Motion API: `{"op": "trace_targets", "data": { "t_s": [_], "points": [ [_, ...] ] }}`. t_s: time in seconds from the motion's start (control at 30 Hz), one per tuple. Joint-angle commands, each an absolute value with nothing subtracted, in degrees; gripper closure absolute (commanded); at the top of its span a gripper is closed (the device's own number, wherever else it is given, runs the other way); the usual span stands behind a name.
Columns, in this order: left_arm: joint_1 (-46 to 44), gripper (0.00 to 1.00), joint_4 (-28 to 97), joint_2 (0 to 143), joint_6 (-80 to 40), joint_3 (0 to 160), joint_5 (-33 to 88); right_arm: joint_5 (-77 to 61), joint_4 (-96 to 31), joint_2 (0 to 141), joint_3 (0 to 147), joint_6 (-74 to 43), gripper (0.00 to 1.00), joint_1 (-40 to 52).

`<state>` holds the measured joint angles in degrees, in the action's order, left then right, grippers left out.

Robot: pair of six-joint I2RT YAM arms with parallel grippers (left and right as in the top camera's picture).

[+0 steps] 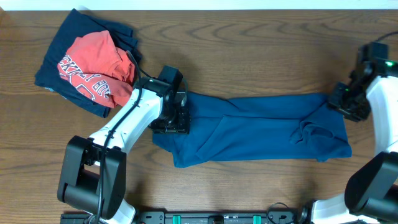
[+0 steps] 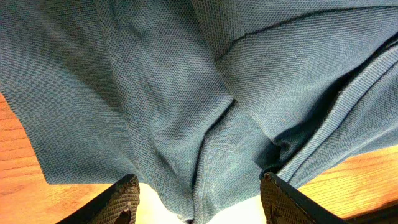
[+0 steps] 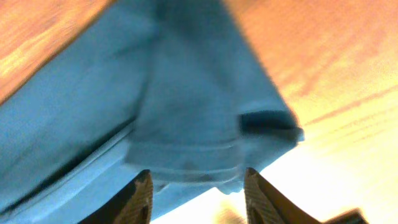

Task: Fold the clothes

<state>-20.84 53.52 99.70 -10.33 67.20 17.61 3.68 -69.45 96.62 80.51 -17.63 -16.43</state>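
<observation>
The blue T-shirt (image 1: 249,127) lies bunched in a long band across the middle of the table. My left gripper (image 1: 176,120) sits at its left end. In the left wrist view its fingers (image 2: 199,186) are wide apart with a fold of blue cloth (image 2: 174,93) running down between them. My right gripper (image 1: 343,101) is at the shirt's right end, near a sleeve. In the blurred right wrist view its fingers (image 3: 198,182) are apart with the shirt's hem edge (image 3: 186,124) between them. The red tee with white lettering (image 1: 93,68) lies crumpled on the navy garment (image 1: 65,34) at the far left.
The wooden table (image 1: 249,50) shows bare wood behind and in front of the blue shirt. The red and navy pile lies just left of my left arm. The arm bases stand at the front edge.
</observation>
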Motion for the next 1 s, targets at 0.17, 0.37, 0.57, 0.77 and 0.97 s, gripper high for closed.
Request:
{"op": "trace_targets", "data": {
  "t_s": [0.17,0.37,0.57,0.77,0.97],
  "points": [
    [-20.93,0.37,53.63,98.78,-10.2,67.4,17.08,3.18,-68.14,100.38,76.25,-19.9,0.43,-23.86],
    [-20.93,0.36,52.93,98.78,-10.2,67.4,17.08,-8.71,-60.05,100.53,66.65,-16.86,0.41,-24.4],
    [-20.93,0.36,52.8,98.78,-10.22,67.4,17.08,-38.33,-42.94,100.53,60.88,-15.99,0.84,-24.34],
    [-20.93,0.37,52.84,98.78,-10.24,67.4,17.08,-46.41,-31.31,100.47,60.97,-16.51,0.49,-24.84],
    [-20.93,0.37,52.84,98.78,-10.24,67.4,17.08,-51.31,-30.33,99.13,61.08,-12.53,0.47,-27.57]
  ]
}}
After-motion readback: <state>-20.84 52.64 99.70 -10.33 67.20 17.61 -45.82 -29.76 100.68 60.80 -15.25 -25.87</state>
